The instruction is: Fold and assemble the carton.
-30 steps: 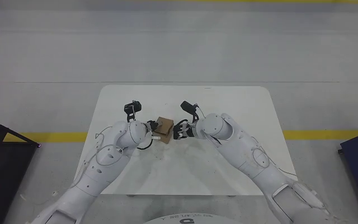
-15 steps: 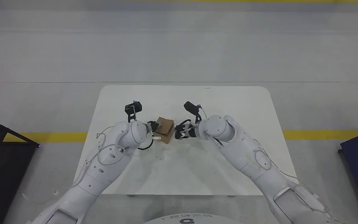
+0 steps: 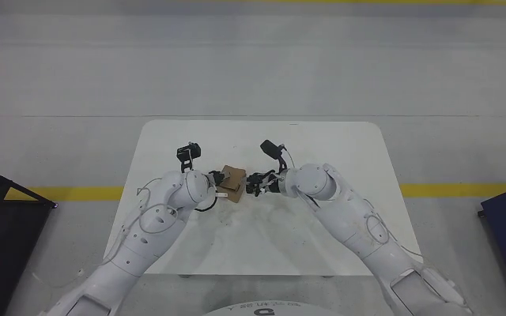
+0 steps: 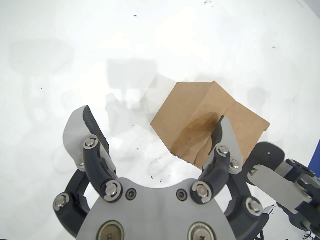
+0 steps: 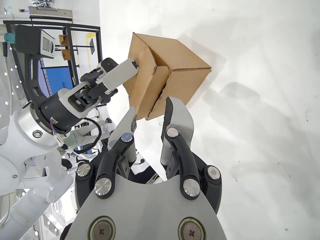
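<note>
A small brown carton (image 3: 232, 180) sits tilted near the middle of the white table (image 3: 332, 150), its end flaps partly folded in. My left gripper (image 4: 152, 123) is open at the carton's (image 4: 207, 116) left side, and one fingertip (image 4: 220, 129) presses on a creased, stained panel. In the right wrist view that same finger (image 5: 125, 72) pushes against a flap. My right gripper (image 5: 151, 112) is at the other side, its fingers partly open just short of the carton's edge.
Both arms meet over the table's middle (image 3: 237, 183). Bare white tabletop extends in front and to the right (image 3: 316, 229). A dark stand (image 3: 16, 217) is on the floor to the left, beyond the table edge.
My right arm has shifted slightly to the right and its wrist has turned a little. The carton and left gripper have hardly moved.
</note>
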